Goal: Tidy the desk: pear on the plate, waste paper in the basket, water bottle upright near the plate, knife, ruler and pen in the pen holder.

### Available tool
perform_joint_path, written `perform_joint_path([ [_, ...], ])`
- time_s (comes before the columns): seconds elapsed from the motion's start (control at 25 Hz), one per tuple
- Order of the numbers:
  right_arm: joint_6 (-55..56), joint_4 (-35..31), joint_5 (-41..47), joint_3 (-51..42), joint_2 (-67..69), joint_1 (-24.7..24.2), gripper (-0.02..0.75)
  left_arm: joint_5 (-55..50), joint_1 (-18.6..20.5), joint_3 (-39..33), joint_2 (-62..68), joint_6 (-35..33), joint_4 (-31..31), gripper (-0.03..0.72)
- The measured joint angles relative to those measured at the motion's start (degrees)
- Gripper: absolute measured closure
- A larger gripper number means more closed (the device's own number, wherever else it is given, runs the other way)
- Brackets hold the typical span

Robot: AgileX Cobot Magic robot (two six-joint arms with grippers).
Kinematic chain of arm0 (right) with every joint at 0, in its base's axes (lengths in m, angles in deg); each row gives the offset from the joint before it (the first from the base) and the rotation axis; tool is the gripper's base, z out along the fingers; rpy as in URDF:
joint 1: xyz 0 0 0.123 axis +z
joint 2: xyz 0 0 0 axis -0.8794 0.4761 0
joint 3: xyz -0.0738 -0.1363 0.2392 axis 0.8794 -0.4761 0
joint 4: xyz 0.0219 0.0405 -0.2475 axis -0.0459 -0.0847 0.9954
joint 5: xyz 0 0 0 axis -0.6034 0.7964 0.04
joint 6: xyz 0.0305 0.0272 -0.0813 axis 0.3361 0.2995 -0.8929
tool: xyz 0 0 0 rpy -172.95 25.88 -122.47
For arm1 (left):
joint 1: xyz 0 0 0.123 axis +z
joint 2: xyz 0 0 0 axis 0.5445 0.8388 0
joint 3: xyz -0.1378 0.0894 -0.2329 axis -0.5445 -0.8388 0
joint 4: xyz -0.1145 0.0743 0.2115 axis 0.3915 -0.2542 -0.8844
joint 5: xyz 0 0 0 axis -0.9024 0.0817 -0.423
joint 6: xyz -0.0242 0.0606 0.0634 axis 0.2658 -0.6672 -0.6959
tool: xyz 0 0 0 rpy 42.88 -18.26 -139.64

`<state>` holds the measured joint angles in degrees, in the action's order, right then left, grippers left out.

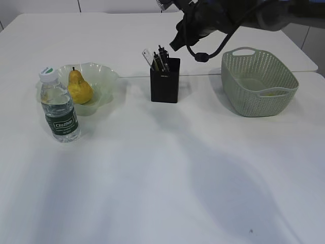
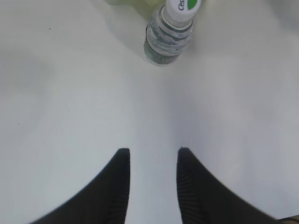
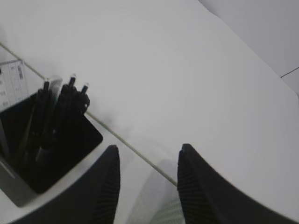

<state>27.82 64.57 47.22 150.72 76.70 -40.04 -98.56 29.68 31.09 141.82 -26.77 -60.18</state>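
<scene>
The yellow pear [image 1: 79,87] sits on the pale green glass plate [image 1: 105,74]. Just in front of the plate, the water bottle [image 1: 59,108] stands upright; the left wrist view shows the bottle [image 2: 169,35] from above. The black pen holder [image 1: 165,81] holds a clear ruler [image 1: 148,57] and dark pens [image 1: 162,57]; I cannot pick out the knife among them. My left gripper [image 2: 153,151] is open and empty over bare table, short of the bottle. My right gripper [image 3: 148,149] is open and empty, high between the pen holder [image 3: 46,154] and the basket [image 1: 260,81]. Waste paper is not clearly visible.
The right arm [image 1: 213,18] reaches in from the top, above the gap between holder and basket. A seam between two tabletops [image 1: 203,75] runs behind the holder. The basket's mesh rim [image 3: 161,205] shows under the right jaws.
</scene>
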Motion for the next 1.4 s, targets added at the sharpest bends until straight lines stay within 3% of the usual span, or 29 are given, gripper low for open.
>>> perform_joint_path([
  [0.32,-19.7,-11.6,19.3,-0.7,-4.9,0.0,0.403,0.0,0.0,0.0,0.0,0.0,1.0,0.449],
  [0.44,-20.2,-15.4,26.8,-0.7,-7.6,0.0,0.403,0.0,0.0,0.0,0.0,0.0,2.1,0.449],
  [0.64,-16.4,-21.2,31.5,-0.7,-15.1,0.0,0.404,0.0,0.0,0.0,0.0,0.0,3.5,0.449],
  [0.96,-11.5,-22.4,40.1,-0.7,-31.1,0.0,0.403,-0.1,0.0,0.3,-2.5,0.0,3.6,0.449],
  [1.12,-11.2,-23.4,45.2,-0.7,-38.0,0.0,0.404,-0.2,0.0,3.7,-5.8,0.0,3.5,0.441],
  [1.28,-11.2,-25.2,46.6,-0.7,-43.5,0.0,0.404,-0.5,0.0,7.4,-9.6,0.0,2.9,0.386],
  [1.4,-11.2,-28.2,46.9,-0.7,-47.4,0.0,0.404,-0.8,0.0,7.9,-12.7,0.0,2.7,0.28],
])
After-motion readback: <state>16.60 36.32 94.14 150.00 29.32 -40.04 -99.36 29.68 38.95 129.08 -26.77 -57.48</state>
